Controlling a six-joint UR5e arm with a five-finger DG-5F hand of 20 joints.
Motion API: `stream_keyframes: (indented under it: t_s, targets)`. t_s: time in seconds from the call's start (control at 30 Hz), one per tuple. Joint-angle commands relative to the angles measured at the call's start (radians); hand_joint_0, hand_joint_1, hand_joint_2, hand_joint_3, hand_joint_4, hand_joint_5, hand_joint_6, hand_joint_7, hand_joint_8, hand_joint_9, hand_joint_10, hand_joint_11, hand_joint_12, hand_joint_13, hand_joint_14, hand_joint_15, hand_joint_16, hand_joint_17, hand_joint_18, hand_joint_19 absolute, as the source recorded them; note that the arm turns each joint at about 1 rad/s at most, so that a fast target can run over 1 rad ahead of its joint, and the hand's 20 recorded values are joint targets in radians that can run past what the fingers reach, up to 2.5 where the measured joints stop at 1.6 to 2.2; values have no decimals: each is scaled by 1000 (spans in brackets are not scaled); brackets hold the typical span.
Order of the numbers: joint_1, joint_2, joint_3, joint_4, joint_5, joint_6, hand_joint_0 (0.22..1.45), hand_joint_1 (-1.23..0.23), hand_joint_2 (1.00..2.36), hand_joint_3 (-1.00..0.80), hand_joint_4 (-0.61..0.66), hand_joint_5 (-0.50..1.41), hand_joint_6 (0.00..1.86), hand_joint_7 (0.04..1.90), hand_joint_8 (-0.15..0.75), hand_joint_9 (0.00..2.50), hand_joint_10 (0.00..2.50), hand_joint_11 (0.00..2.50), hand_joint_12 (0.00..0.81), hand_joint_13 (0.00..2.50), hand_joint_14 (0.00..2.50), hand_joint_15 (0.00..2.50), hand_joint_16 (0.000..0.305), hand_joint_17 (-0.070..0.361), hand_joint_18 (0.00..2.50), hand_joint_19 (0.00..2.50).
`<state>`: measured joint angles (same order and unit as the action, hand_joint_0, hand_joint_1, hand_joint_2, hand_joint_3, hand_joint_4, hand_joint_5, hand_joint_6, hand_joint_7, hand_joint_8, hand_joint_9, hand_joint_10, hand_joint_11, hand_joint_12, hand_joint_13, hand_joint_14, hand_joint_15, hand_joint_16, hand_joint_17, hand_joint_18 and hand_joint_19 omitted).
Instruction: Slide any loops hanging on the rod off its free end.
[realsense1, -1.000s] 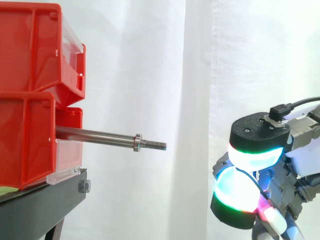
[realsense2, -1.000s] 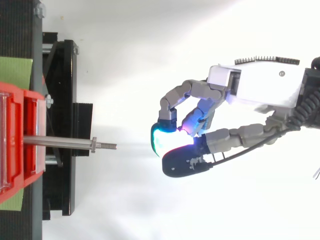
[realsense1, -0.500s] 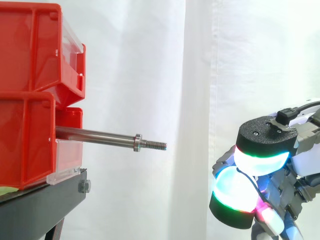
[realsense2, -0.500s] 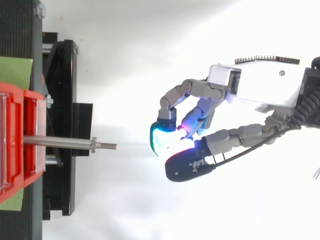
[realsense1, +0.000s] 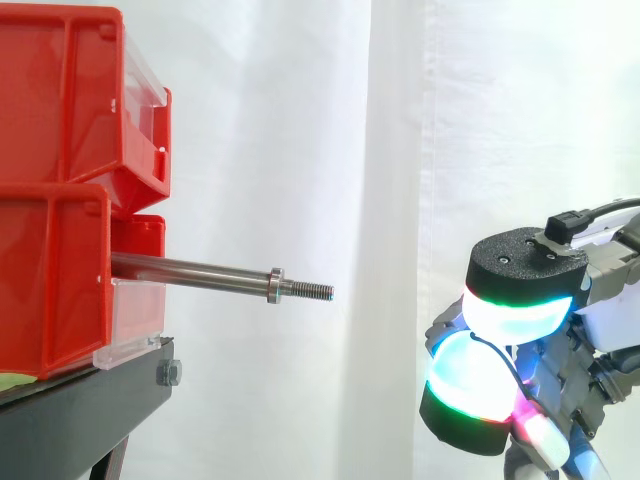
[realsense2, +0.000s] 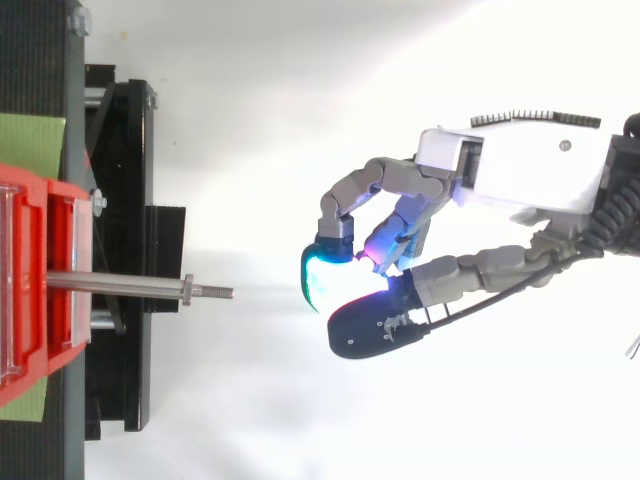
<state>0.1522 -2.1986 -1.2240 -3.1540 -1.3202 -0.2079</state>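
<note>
The rod (realsense1: 200, 270) stuck out level from the lower red bin (realsense1: 50, 290) on the black stand (realsense1: 80, 420), free end pointing right, with a nut (realsense1: 276, 285) just short of its threaded tip. The hand (realsense2: 520, 175) hung well apart to the right, slightly below rod height, fingers curled and glowing pads (realsense1: 510, 318) pressed together before the curtain (realsense1: 350, 150)

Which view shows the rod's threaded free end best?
Side view: the threaded end and its nut stand in profile against the white curtain, with no loop on them. Top view shows the same end from above, over bright ground.
</note>
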Motion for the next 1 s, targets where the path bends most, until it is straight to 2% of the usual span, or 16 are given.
stream_keyframes:
  t_s: [0.0,0.13,0.37,0.57,0.77,0.97]
  targets:
    - [1,-1,0,0,4,1,594,-623,1015,-252,187,-117,919,1038,323,1068,14,445,407,899,14,356,63,142,906,669]
    - [1,0,0,0,4,2,624,-769,1019,-140,159,-107,913,1070,337,1095,14,461,410,930,14,349,64,144,949,638]
    - [1,0,0,0,6,4,643,-792,1021,-154,129,-115,917,1067,313,1085,16,483,391,921,14,353,60,135,925,642]
    - [1,-1,0,0,6,1,629,-757,1020,-180,161,-117,915,1050,309,1083,18,480,390,914,14,358,60,135,917,652]
    - [6,0,0,2,4,-1,593,-612,1013,-352,192,-120,908,1020,313,1083,15,460,398,911,14,357,61,138,912,661]
    - [7,-1,0,2,-1,-1,596,-548,1014,-359,189,-118,901,1027,318,1089,17,460,401,912,14,360,62,139,911,663]
